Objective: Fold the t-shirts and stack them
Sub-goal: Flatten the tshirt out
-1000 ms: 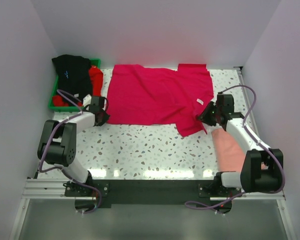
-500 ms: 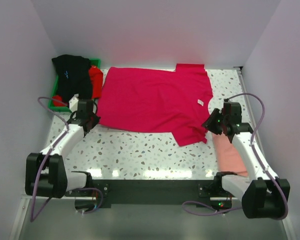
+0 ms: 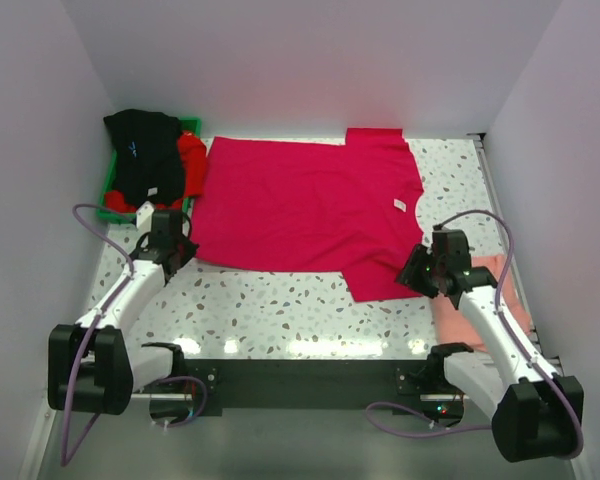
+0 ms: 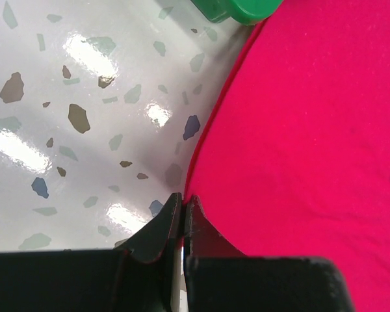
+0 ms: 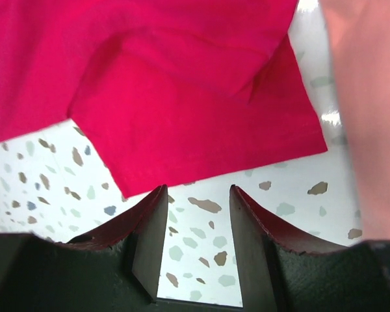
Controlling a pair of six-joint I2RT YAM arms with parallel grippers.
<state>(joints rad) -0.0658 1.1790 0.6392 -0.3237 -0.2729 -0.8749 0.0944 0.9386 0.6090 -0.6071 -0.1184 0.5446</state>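
The crimson-pink t-shirt [image 3: 300, 205] lies spread flat across the back of the table, its white neck label [image 3: 401, 205] facing up. My left gripper [image 3: 183, 250] sits at the shirt's near left hem. In the left wrist view the left gripper [image 4: 184, 198] is shut, with the edge of the crimson-pink shirt [image 4: 299, 130] running into the closed jaws. My right gripper [image 3: 408, 275] stands open just in front of the near right sleeve. The right wrist view shows the right gripper [image 5: 198, 188] over bare table, the sleeve [image 5: 182, 84] just beyond the tips. A salmon-pink shirt [image 3: 480, 305] lies folded to its right.
A green tray [image 3: 107, 205] at the back left holds a black shirt [image 3: 145, 155] and a bright red one [image 3: 191, 160]. White walls close in the back and both sides. Speckled tabletop [image 3: 280, 300] shows in front of the spread shirt.
The crimson-pink shirt has been drawn out flatter and wider. My right gripper has opened, let go of the sleeve and come back toward me. The left gripper has shifted left and nearer, still shut.
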